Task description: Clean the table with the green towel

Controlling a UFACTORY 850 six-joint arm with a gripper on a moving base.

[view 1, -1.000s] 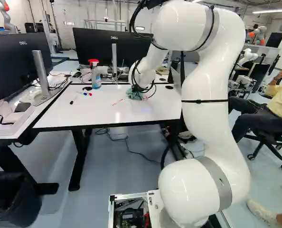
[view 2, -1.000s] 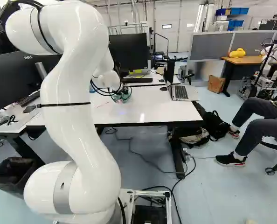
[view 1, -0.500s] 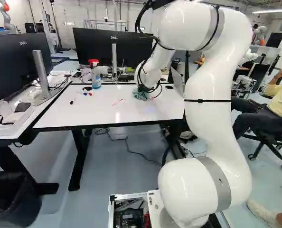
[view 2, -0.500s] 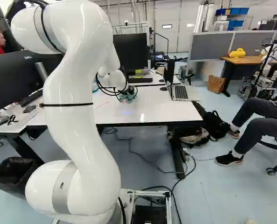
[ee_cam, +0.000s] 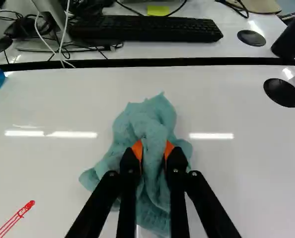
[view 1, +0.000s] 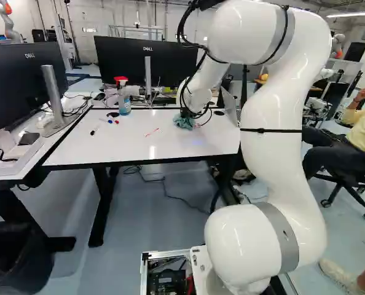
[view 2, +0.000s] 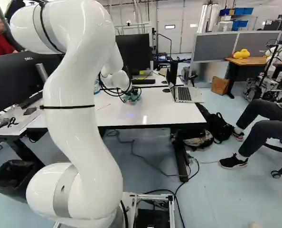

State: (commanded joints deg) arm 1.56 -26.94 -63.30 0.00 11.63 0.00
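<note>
In the left base view my gripper (view 1: 186,114) is low over the white table (view 1: 121,144), beyond the laptop-side bend of the arm. The wrist view shows the gripper (ee_cam: 152,151) with its orange pads pinching a fold of the green towel (ee_cam: 157,116). The towel is bunched around both fingertips and spreads over the tabletop. Beside the towel, some distance off on the table, is a red marker drawing (ee_cam: 16,218); the same red marks (view 1: 152,132) show in the left base view. The towel's underside is hidden.
A spray bottle (view 1: 123,98) and several markers (view 1: 110,121) are on the table to the left. A laptop (view 2: 183,92) stands at its right side. Monitors (view 1: 147,61) and a keyboard (ee_cam: 147,29) are behind. Another robot (view 1: 9,21) is far back.
Over the last second the arm and the towel held in its gripper have moved to the right across the table, mostly in the first half. The base has not moved.
</note>
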